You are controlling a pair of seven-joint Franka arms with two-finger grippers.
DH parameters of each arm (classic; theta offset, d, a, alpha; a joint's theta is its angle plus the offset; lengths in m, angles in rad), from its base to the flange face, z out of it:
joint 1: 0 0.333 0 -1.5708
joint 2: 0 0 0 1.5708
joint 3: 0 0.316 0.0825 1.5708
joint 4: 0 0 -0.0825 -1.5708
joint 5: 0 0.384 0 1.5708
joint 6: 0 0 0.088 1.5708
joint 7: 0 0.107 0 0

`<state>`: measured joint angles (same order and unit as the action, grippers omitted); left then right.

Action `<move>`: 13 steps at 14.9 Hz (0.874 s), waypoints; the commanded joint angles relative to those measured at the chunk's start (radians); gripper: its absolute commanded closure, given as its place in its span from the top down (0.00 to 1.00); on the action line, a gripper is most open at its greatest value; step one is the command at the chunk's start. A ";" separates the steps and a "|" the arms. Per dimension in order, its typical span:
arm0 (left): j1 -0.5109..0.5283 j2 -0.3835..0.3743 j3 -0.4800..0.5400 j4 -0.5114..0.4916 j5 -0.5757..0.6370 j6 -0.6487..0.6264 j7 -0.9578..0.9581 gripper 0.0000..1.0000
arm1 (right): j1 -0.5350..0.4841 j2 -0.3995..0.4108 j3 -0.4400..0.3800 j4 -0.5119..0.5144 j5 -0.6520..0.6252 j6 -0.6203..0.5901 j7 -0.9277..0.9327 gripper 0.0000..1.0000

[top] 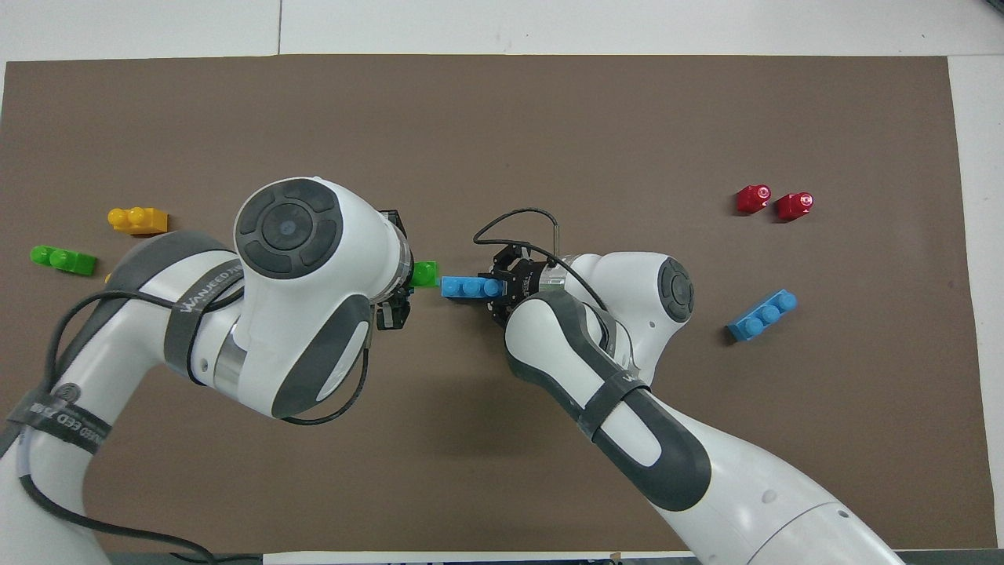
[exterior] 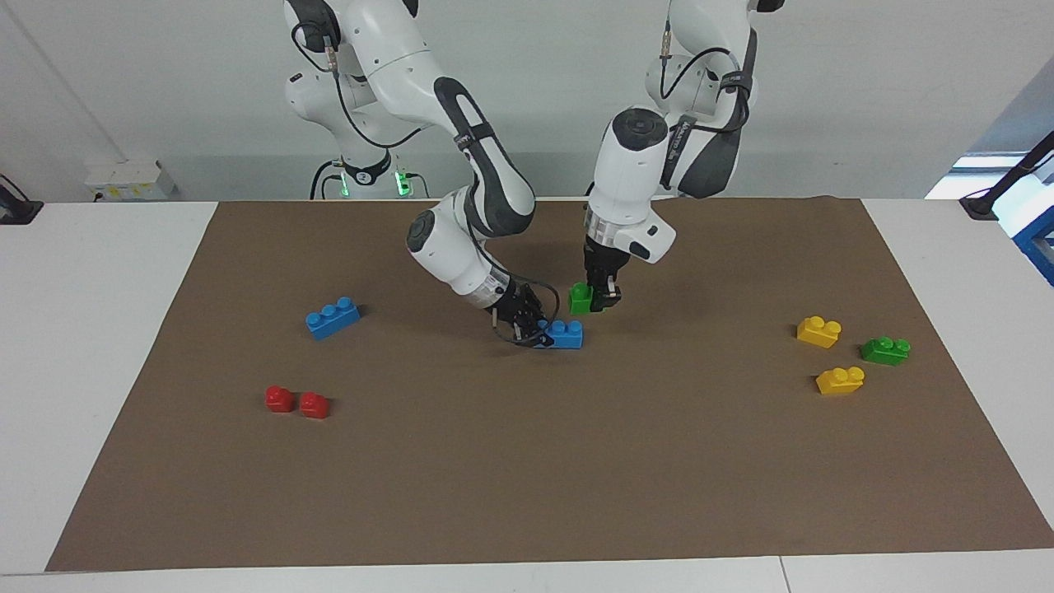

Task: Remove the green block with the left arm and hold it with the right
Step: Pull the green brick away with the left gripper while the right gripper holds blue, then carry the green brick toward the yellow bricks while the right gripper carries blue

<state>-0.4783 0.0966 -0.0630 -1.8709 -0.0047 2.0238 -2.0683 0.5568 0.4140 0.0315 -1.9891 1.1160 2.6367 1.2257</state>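
The green block is in my left gripper, which comes straight down on it at the middle of the brown mat and is shut on it. The block hangs well above the mat, higher than a blue three-stud brick and off one end of it. My right gripper reaches in low and tilted and is shut on the other end of that blue brick, which rests on the mat. In the overhead view the green block sticks out from under the left wrist, next to the blue brick held by the right gripper.
A darker green brick and two yellow bricks lie toward the left arm's end of the table. A second blue brick and two red pieces lie toward the right arm's end.
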 commanded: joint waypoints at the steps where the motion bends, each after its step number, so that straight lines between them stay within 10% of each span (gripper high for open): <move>1: 0.075 -0.061 -0.003 -0.025 0.002 -0.075 0.163 0.00 | -0.049 -0.003 0.001 0.007 0.019 -0.047 -0.073 0.00; 13: 0.464 -0.060 0.000 -0.142 -0.038 0.062 0.866 0.00 | -0.547 -0.057 -0.005 0.067 -0.353 -0.567 -0.339 0.00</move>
<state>-0.0298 0.0456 -0.0540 -1.9486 -0.0260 1.9958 -1.2470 0.0559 0.3618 0.0095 -1.9253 0.8167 2.0971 0.9288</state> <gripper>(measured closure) 0.643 0.652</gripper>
